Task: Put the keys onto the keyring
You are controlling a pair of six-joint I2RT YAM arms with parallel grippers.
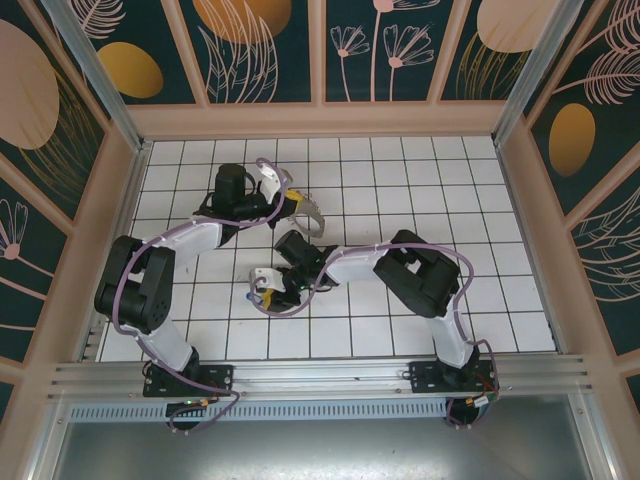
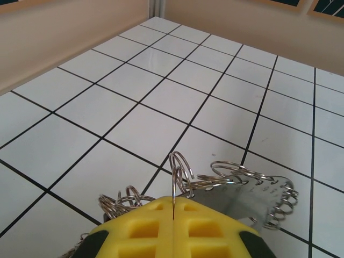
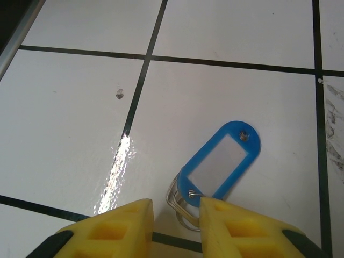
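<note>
My left gripper [image 2: 173,215] is shut on a thin wire loop of the keyring [image 2: 247,193], a grey metal piece rimmed with several small split rings, and holds it well above the tiles. From above, this gripper [image 1: 293,198] and the keyring [image 1: 312,217] sit mid-floor, towards the back. One of the keys, a blue oval tag [image 3: 220,161] with a small metal ring, lies flat on a white tile. My right gripper [image 3: 176,212] stands open low over it; the ring lies between the yellow fingers and the right finger [image 3: 231,226] touches the tag's near end. Seen from above, the right gripper [image 1: 268,290] is left of centre.
White tiled floor [image 1: 400,180] with black grout lines, boxed in by beige walls [image 1: 320,120]. My right arm's elbow [image 1: 420,270] bends across the middle right. A metal rail [image 1: 320,375] runs along the near edge. A small dark speck [image 3: 120,95] marks a tile.
</note>
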